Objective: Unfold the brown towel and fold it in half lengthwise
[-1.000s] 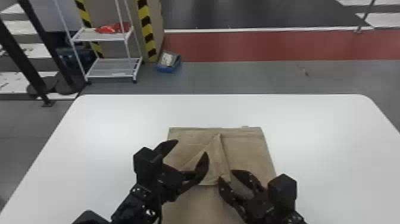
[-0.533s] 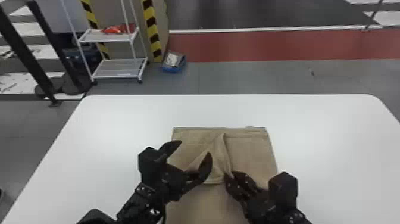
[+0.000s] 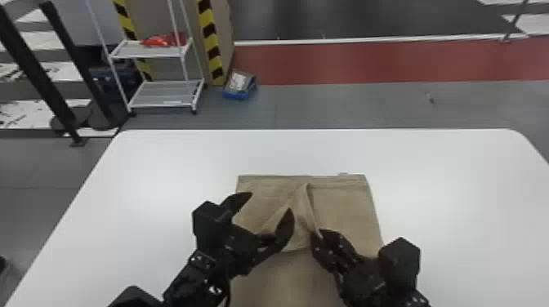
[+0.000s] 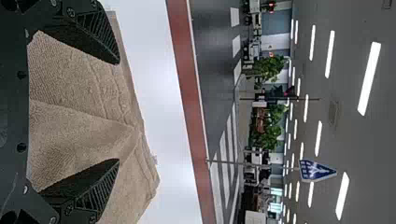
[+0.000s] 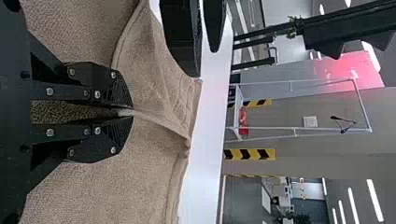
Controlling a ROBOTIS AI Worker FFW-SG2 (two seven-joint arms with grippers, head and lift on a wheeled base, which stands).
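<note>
Towel [image 3: 345, 208] has a small tag [image 3: 343, 174] at its far edge.

There are two robot hands' worth of gear — one left end effector [image 3: 271, 202] and one right end effector [image 3: 316, 234], two fingers [image 3: 286, 226] on each — plus one towel [image 3: 341, 212], one counter [image 3: 457, 183], one rack [image 3: 119, 83] with two shelves [image 3: 163, 93], one blue box [image 3: 239, 96], two striped strips [image 3: 211, 45] in the head view and one blue sign [image 4: 315, 171].

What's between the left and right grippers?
A raised, folded-over part of the brown towel, seen in the head view: the left gripper stands open on one side; the right gripper pinches the cloth's edge on the other.
</note>
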